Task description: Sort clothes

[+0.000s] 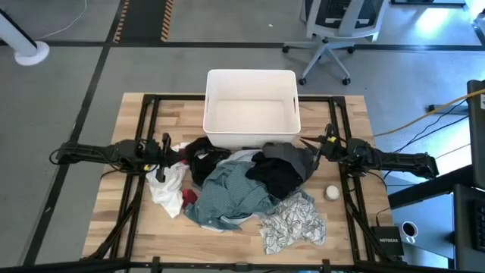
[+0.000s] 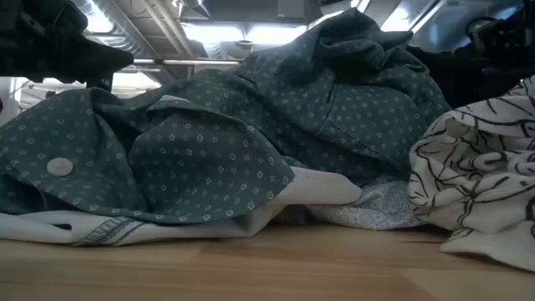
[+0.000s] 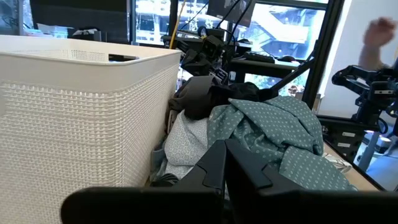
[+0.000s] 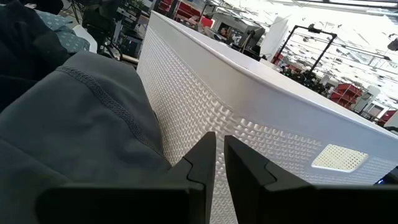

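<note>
Both arms stretched low across the table from its sides: left gripper (image 1: 165, 145) with fingers shut, empty, at the pile's left edge; right gripper (image 1: 327, 139) nearly closed, nothing visibly pinched, beside the white tub (image 1: 251, 79). Clothes (image 1: 242, 186) heaped mid-table before the tub — green dotted shirt (image 2: 209, 150), grey garment (image 4: 68, 118), patterned piece (image 1: 292, 220). Lower layers buried; low view blocked by fabric.
</note>
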{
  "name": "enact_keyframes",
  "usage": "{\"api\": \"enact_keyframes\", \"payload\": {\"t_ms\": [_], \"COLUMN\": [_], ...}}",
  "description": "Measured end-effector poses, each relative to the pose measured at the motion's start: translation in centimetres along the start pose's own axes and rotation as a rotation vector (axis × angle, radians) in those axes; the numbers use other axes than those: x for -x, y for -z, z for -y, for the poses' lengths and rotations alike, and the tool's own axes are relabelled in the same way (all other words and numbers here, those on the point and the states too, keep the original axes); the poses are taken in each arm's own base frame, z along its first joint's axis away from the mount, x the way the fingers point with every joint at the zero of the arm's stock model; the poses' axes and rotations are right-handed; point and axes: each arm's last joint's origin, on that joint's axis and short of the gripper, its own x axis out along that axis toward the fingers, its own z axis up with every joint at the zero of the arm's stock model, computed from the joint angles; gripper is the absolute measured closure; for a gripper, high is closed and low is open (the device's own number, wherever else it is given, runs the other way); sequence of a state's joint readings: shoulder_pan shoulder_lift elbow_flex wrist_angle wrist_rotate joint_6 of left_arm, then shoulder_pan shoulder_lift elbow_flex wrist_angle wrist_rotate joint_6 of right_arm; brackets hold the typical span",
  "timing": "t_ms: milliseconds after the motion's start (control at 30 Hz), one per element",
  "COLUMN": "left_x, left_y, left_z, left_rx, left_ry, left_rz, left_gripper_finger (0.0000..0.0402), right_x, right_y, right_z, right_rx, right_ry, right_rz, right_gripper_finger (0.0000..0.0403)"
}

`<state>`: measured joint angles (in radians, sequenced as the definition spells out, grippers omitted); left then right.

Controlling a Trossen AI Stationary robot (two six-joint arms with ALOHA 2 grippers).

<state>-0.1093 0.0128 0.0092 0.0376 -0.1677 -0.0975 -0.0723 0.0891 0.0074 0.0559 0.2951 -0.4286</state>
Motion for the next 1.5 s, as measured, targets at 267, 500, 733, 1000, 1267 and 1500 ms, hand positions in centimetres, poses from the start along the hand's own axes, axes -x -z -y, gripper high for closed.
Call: {"api": "enact_keyframes", "payload": {"t_ms": [267, 500, 733, 1000, 1267, 1500], "left_x": [0.0, 0.0, 0.0, 0.0, 0.0, 0.1], "left_y": [0.0, 0.0, 0.0, 0.0, -0.2, -1.6], "left_z": [0.0, 0.0, 0.0, 0.0, -0.1, 0.1], "left_rx": [0.000, 0.000, 0.000, 0.000, -0.196, -0.384], "left_ry": [0.000, 0.000, 0.000, 0.000, -0.022, -0.040], "left_rz": [0.000, 0.000, 0.000, 0.000, 0.023, 0.162], "left_gripper_finger": [0.0400, 0.0400, 0.0400, 0.0400, 0.0400, 0.0400], "right_x": [0.0, 0.0, 0.0, 0.0, 0.0, 0.0], "right_y": [0.0, 0.0, 0.0, 0.0, 0.0, 0.0], "right_z": [0.0, 0.0, 0.0, 0.0, 0.0, 0.0], "right_rx": [0.000, 0.000, 0.000, 0.000, 0.000, 0.000], "right_ry": [0.000, 0.000, 0.000, 0.000, 0.000, 0.000], "right_rz": [0.000, -0.001, -0.001, 0.000, -0.001, -0.001], "right_gripper_finger": [0.0352, 0.0352, 0.0352, 0.0352, 0.0352, 0.0352]}}
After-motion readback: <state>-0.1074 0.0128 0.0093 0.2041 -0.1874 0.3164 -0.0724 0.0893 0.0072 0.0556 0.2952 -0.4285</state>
